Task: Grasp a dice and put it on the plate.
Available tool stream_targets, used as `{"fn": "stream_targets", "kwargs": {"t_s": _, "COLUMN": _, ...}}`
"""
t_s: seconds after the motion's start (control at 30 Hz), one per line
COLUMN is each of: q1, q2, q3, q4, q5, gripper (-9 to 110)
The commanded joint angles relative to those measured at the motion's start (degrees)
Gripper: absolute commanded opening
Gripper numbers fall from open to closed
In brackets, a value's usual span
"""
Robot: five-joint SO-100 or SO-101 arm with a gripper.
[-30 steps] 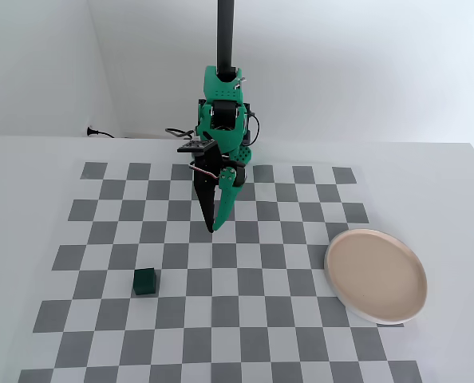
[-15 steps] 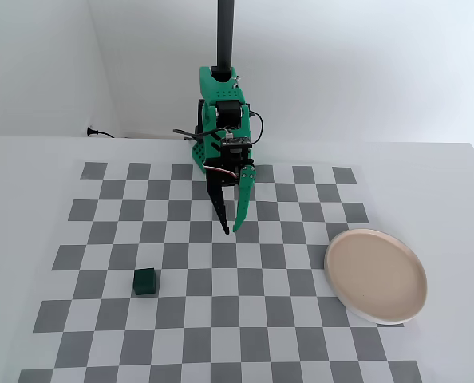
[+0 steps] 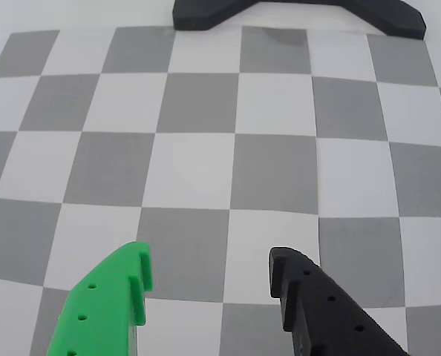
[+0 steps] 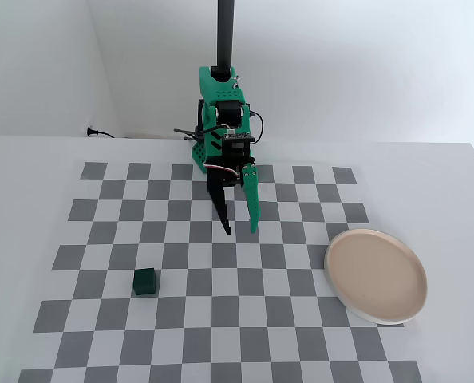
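Partly open and empty, the gripper hangs with its tips pointing down over the middle of the checkered mat in the fixed view, one finger black and the other bright green, with a clear gap between them. The wrist view shows the same gripper from above: the green finger enters at lower left, the black finger at lower right, and only grey and white squares of the mat lie between and beyond them. A dark, forked base piece runs along the top edge of that view.

The dice, a plain dark green cube with no pips that can be made out, sits flat on the mat toward the lower left of the fixed view, well apart from the gripper and untouched. It does not appear in the wrist view.

The plate, round and beige with a paler rim, rests at the right edge of the mat in the fixed view, partly overhanging onto the white table, and it holds nothing. It lies well apart from both the dice and the gripper.

The green arm rises at the far side of the mat in front of a black post. No brand, label or writing can be read on any surface in either view.
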Motion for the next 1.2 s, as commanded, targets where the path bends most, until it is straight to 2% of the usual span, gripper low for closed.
{"fn": "stream_targets", "kwargs": {"t_s": 0.0, "q1": 0.7, "q2": -2.8, "q3": -2.5, "q4": -4.0, "q5": -1.2, "gripper": 12}}
{"fn": "stream_targets", "kwargs": {"t_s": 0.37, "q1": 2.1, "q2": -31.9, "q3": -20.0, "q4": -12.7, "q5": 3.3, "gripper": 10}}
{"fn": "stream_targets", "kwargs": {"t_s": 0.63, "q1": 6.5, "q2": -43.2, "q3": -26.2, "q4": -16.9, "q5": 4.0, "gripper": 10}}
{"fn": "stream_targets", "kwargs": {"t_s": 1.17, "q1": 20.3, "q2": -56.1, "q3": -33.0, "q4": -23.5, "q5": 2.0, "gripper": 17}}
